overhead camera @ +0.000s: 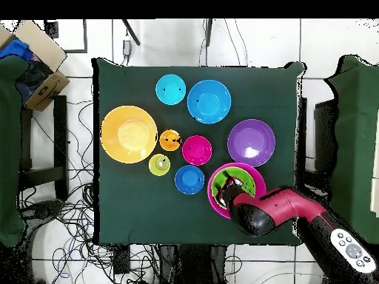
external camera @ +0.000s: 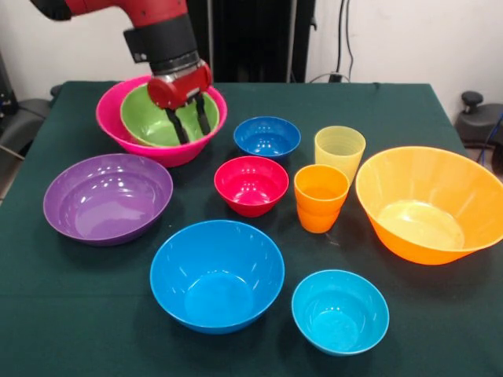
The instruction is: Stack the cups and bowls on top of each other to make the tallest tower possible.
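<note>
Arm (external camera: 118,12) comes in from upper left in front view, red link angled down, black wrist, then the gripper (external camera: 189,119) pointing almost straight down w/ a slight tilt. Fingers (external camera: 174,126) are parted a little, nothing between them, hanging just inside the green bowl (external camera: 145,118). Can't tell if tips touch the bowl's inner wall.

Green bowl sits nested in the large pink bowl (external camera: 118,129) — that's the tower so far, two pieces, at the table's (external camera: 78,314) far-left corner in front view. Overhead, arm (overhead camera: 296,218) reaches diagonally across, wrist covering part of the pink bowl (overhead camera: 248,171).

Rest is all separate, upright on the dark green cloth:
- purple bowl (external camera: 108,198) just in front of the stack
- sky blue bowl (external camera: 217,275) near front, centre
- cyan bowl (external camera: 340,311) to its right
- red bowl (external camera: 251,185) mid-table, dark blue bowl (external camera: 267,137) behind it
- orange cup (external camera: 321,196) beside red bowl, yellow cup (external camera: 339,151) right behind it, nearly touching
- large orange bowl (external camera: 428,203) far right, standing flat on its base
</note>
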Controlling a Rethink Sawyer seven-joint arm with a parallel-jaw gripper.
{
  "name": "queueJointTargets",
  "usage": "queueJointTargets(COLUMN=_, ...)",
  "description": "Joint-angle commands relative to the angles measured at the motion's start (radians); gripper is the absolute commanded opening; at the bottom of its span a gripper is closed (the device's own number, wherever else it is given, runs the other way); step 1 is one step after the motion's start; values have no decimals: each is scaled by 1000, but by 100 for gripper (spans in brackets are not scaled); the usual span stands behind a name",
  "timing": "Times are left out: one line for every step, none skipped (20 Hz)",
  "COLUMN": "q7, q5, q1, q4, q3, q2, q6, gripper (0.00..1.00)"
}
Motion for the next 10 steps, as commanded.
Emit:
queueJointTargets(q7=32, q5=-283, q1=152, q4=-188, q3=-105, q2=23, q6=-148, gripper=100)
queueJointTargets(q7=63, q5=-323, q1=163, q4=-196, q3=-114, q2=17, q6=-171, gripper=100)
queueJointTargets(q7=90, q5=-356, q1=171, q4=-203, q3=-121, q2=12, q6=-188, gripper=100)
queueJointTargets(q7=109, q5=-382, q1=175, q4=-205, q3=-124, q2=5, q6=-204, gripper=100)
queueJointTargets(q7=126, q5=-403, q1=177, q4=-209, q3=-126, q2=0, q6=-216, gripper=100)
queueJointTargets(q7=141, q5=-422, q1=181, q4=-210, q3=-128, q2=-6, q6=-226, gripper=100)
queueJointTargets(q7=151, q5=-440, q1=184, q4=-213, q3=-130, q2=-11, q6=-231, gripper=100)
queueJointTargets(q7=145, q5=-431, q1=191, q4=-213, q3=-137, q2=-17, q6=-240, gripper=100)
queueJointTargets(q7=136, q5=-419, q1=195, q4=-212, q3=-144, q2=-21, q6=-247, gripper=100)
queueJointTargets(q7=127, q5=-407, q1=200, q4=-212, q3=-152, q2=-25, q6=-254, gripper=100)
